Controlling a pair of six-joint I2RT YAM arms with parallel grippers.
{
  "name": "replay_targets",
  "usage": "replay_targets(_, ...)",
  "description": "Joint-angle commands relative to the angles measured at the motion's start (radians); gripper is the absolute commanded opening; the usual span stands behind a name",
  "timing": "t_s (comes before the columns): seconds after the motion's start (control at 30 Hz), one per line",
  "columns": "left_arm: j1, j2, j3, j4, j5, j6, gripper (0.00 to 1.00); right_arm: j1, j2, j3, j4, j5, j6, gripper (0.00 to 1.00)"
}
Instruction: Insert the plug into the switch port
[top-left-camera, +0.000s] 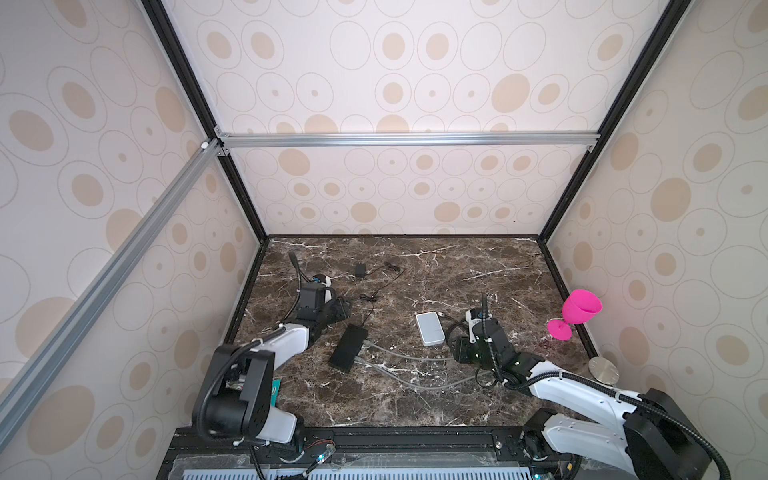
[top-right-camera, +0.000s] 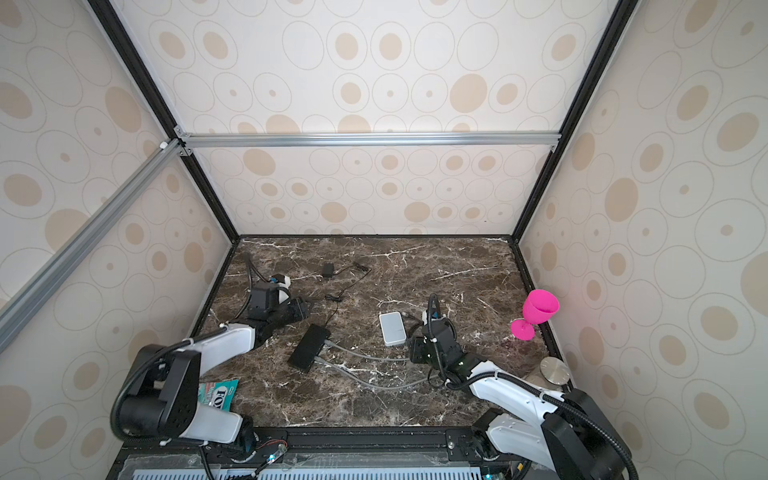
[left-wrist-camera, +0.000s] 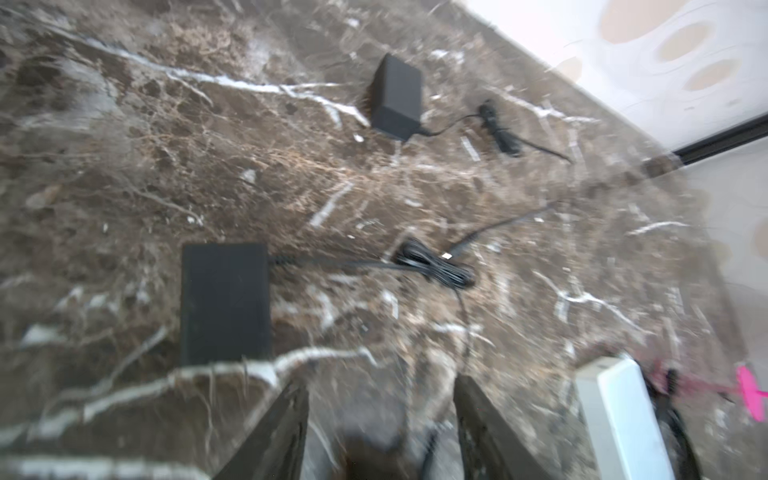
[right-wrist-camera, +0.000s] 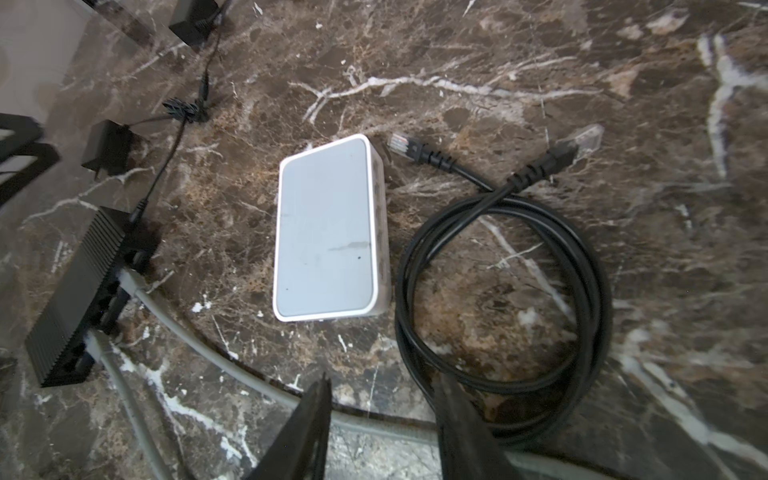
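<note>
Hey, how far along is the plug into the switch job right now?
Nothing looks done: the plug lies loose beside the white switch, not in a port. Nothing is in hand: the right end effector and left end effector are open and empty. Remaining: grasp, align, insert.

Pink plastic goblet (top-left-camera: 575, 311) at the table's right edge, mid-depth, tilted w/ bowl toward the right wall and foot on the dark brown marble-look tabletop (top-left-camera: 457, 266); seen in both top views. Nearer along the same edge, near-right corner: round brushed-metal disc (top-left-camera: 603, 370), flat face up. Near-left: teal printed packet (top-right-camera: 218, 392), partly hidden, white lettering cut off. Walls (top-left-camera: 415, 83) cream w/ beige ovals. Aluminium bar (top-left-camera: 407, 139) runs across the far wall.
</note>
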Motion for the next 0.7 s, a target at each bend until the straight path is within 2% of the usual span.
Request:
replay_targets(0.0, -0.117, -0.118, -0.064, -0.006, -0.032, -0.034, 0.59, -0.009, 0.046, 0.066, -0.082, 0.025, -0.033, 0.45)
replay_targets(0.1, -0.267, -0.207, -0.117, -0.034, -0.091, -0.081, 0.59, -0.009, 0.084, 0.107, -0.13, -0.013, -0.04, 0.44)
replay_targets(0.23, -0.369, -0.328, -0.244, 0.017, -0.109, -0.187, 0.57, -0.009, 0.084, 0.111, -0.137, -0.026, -0.025, 0.44)
replay_targets(0.43, -0.389, -0.401, -0.348, 0.045, -0.12, -0.204, 0.58, -0.009, 0.072, 0.124, -0.159, -0.047, 0.0, 0.44)
replay_targets(0.67, -0.39, -0.323, -0.358, 0.064, -0.156, -0.17, 0.6, -0.009, 0.054, 0.124, -0.178, -0.048, 0.013, 0.44)
